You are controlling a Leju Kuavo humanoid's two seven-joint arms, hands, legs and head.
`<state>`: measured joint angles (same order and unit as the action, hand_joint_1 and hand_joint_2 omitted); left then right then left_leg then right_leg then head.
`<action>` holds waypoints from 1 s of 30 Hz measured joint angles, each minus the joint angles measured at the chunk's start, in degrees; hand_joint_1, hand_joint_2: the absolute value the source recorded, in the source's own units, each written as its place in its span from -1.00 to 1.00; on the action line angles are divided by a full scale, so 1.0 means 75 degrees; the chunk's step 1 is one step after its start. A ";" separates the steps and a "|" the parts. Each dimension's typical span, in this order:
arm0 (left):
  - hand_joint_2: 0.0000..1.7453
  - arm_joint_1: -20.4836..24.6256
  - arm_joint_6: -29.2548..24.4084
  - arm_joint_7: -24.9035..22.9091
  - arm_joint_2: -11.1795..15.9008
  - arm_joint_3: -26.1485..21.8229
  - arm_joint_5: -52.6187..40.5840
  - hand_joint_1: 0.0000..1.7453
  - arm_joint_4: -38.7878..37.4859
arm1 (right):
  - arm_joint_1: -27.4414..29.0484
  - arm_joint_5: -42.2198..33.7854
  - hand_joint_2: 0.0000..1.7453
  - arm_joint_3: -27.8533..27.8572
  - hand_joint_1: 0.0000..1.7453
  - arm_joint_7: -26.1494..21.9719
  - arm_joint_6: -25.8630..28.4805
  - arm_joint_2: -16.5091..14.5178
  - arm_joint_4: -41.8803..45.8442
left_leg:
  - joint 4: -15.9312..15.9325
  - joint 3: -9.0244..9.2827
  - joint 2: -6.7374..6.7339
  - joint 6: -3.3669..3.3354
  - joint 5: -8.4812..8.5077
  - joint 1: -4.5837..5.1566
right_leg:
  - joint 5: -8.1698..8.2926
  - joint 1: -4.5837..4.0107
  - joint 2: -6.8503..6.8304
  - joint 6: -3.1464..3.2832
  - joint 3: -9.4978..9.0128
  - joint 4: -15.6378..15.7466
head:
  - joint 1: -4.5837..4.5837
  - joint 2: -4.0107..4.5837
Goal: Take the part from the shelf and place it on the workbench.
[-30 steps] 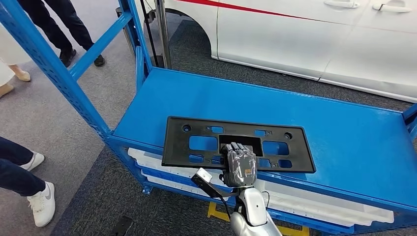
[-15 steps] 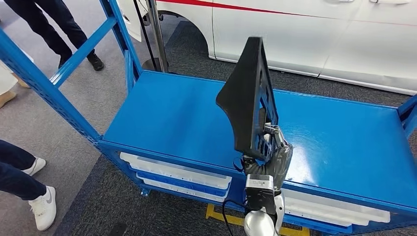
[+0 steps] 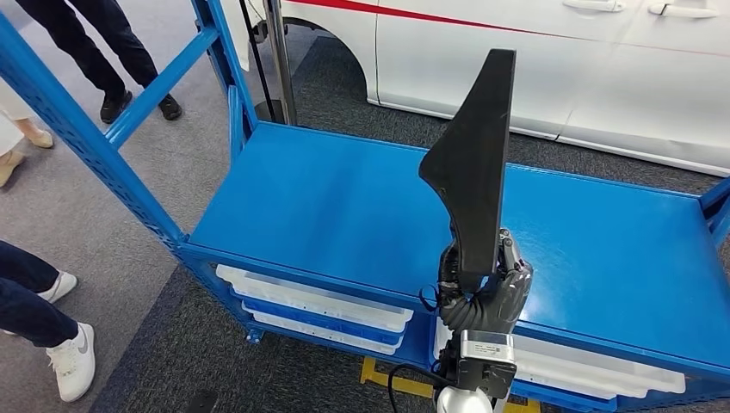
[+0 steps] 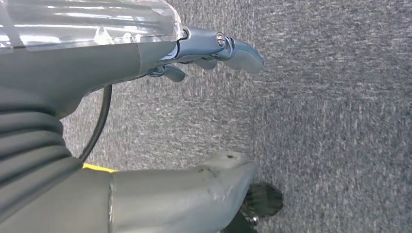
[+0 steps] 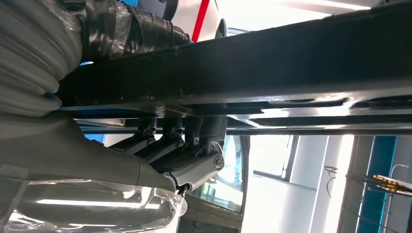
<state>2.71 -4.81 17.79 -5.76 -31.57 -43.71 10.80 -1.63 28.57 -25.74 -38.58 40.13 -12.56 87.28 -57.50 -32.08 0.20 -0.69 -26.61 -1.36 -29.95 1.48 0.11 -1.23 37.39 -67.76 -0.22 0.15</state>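
Nearest, at the bottom centre of the head view, the right hand [image 3: 484, 292] has its fingers wrapped around the lower edge of the black part [image 3: 476, 168], which stands on end, tilted slightly, above the front lip of the blue shelf [image 3: 327, 194]. From the right wrist view the dark fingers [image 5: 194, 133] curl tight under the part's flat edge. The left hand [image 4: 145, 116] hangs over grey carpet, fingers apart, holding nothing. Lower down, white trays [image 3: 314, 301] sit under the shelf deck. Farther back, in the upper part of the frame, stands a white car [image 3: 551, 60], with people's legs [image 3: 112, 52] at the upper left. By my reading the part is off the shelf, so the carrying step is in hand; next the robot must turn toward the workbench while keeping the grip firm.
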 joint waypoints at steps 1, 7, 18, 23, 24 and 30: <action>1.00 0.0002 -0.0001 0.0002 -0.0007 -0.0001 -0.0002 -1.00 0.0000 | 0.0001 -0.0001 1.00 -0.0007 1.00 0.0000 0.0000 0.0001 0.0017 | -0.0059 -0.0015 0.0012 0.0053 -0.0039 0.0004 | 0.0172 -0.0001 0.0003 0.0005 -0.0219 0.0459 | 0.0000 0.0000; 1.00 0.0000 -0.0007 0.0010 -0.0016 -0.0001 -0.0004 -1.00 0.0000 | 0.0024 -0.0009 1.00 -0.0052 1.00 0.0001 -0.0002 0.0002 0.0107 | -0.0258 -0.0097 0.0020 0.0306 -0.0209 -0.0006 | 0.0291 -0.0036 0.0037 0.0291 -0.0405 0.0939 | 0.0007 0.0000; 1.00 -0.0004 -0.0136 -0.0015 -0.0017 -0.0171 0.0043 -1.00 0.0000 | 0.0023 -0.0681 1.00 -0.0071 1.00 0.0098 -0.0007 0.0009 0.0138 | -0.0258 -0.0085 0.0002 -0.0013 -0.0115 0.0167 | 0.0297 -0.0196 0.0023 0.0398 -0.0433 0.0964 | 0.0005 0.0000; 1.00 -0.0023 -0.0183 -0.0013 -0.0037 -0.0241 0.0028 -1.00 0.0000 | 0.0014 -0.1182 1.00 -0.0116 1.00 0.0229 -0.0007 0.0046 0.0136 | 0.0092 0.0045 -0.0014 -0.0078 0.0026 0.0119 | 0.0247 -0.0193 0.0017 0.0210 -0.0432 0.0946 | 0.0002 0.0000; 1.00 -0.0020 -0.0185 -0.0012 -0.0044 -0.0246 0.0025 -1.00 0.0000 | 0.0012 -0.1272 1.00 -0.0127 1.00 0.0251 -0.0006 0.0057 0.0136 | 0.0138 0.0069 -0.0022 -0.0080 0.0052 0.0096 | 0.0201 -0.0195 0.0015 0.0191 -0.0421 0.0903 | 0.0001 0.0000; 1.00 -0.0030 -0.0210 -0.0058 -0.0067 -0.0377 0.0015 -1.00 0.0000 | 0.0049 -0.2050 1.00 -0.0375 1.00 0.0381 -0.0189 0.0223 0.0100 | 0.0052 0.0009 -0.0053 -0.0106 0.0074 0.0097 | -0.0404 -0.0098 0.0006 0.0069 0.0277 -0.0630 | -0.0001 0.0000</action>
<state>2.49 -6.38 17.35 -6.26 -34.40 -43.59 10.80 -1.26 13.19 -28.55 -35.72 38.71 -10.88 88.03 -57.11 -32.01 -0.20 -1.49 -26.05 -0.63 -32.98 0.75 0.16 -0.71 39.46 -72.48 -0.23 0.15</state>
